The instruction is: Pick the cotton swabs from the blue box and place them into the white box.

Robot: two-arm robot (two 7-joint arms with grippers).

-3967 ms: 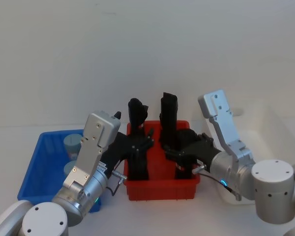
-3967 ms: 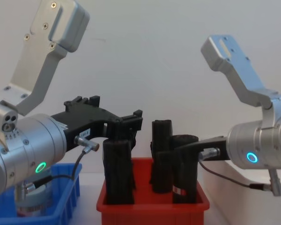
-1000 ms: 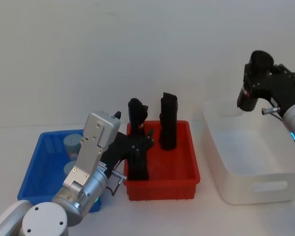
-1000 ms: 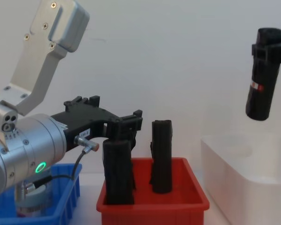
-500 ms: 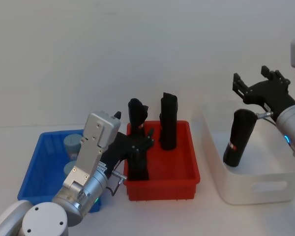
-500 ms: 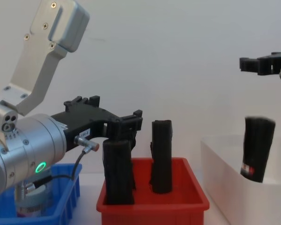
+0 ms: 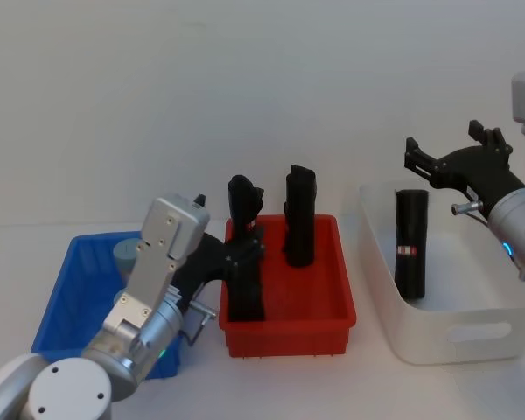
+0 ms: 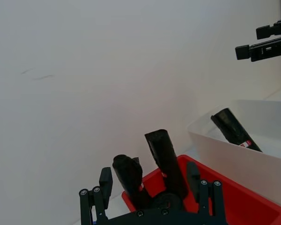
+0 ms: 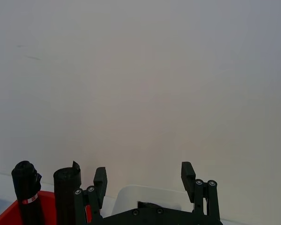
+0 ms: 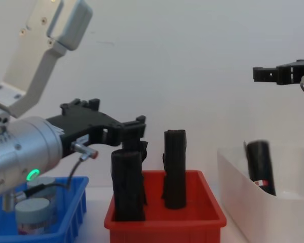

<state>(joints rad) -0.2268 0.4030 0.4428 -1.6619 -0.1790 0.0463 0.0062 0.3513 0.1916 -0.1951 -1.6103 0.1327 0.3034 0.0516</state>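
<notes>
- Since half a second ago, the roll (image 7: 410, 249) has gone from mid-drop to leaning inside the white box (image 7: 455, 334). The left arm has drawn back a little toward the robot's left, uncovering more of the blue box (image 7: 66, 297).
- Head view: the right gripper (image 7: 455, 164) hangs released above the white box, well clear of the roll, which leans near the box's left wall. The left gripper (image 7: 236, 254) reaches over the red bin (image 7: 289, 331), by the front one of the rolls (image 7: 299, 214) standing there. The swabs (image 7: 125, 254) sit in the blue box on the worktop (image 7: 376, 385), left of the red bin.
- Left wrist view: the left gripper (image 8: 149, 180) has its fingers spread and holds nothing. The rolls (image 8: 165, 161) in the red bin (image 8: 234, 211) stand just beyond it. Farther off are the white box (image 8: 239, 161) with the roll (image 8: 232, 130) inside and the right gripper (image 8: 267, 44) above.
- Right wrist view: the right gripper (image 9: 144, 177) is spread wide and empty. The white box (image 9: 154, 193) rim lies below it, and the red bin (image 9: 44, 204) with its rolls (image 9: 65, 185) is off to the side.
- Chest view: the left gripper (image 10: 129, 129) sits just above the front of the rolls (image 10: 126, 185). The swabs (image 10: 33, 215) rest in the blue box (image 10: 73, 207), under the left arm. The right gripper (image 10: 266, 74) hangs high over the white box (image 10: 243, 195), and the roll (image 10: 261, 164) is slightly tilted inside.
</notes>
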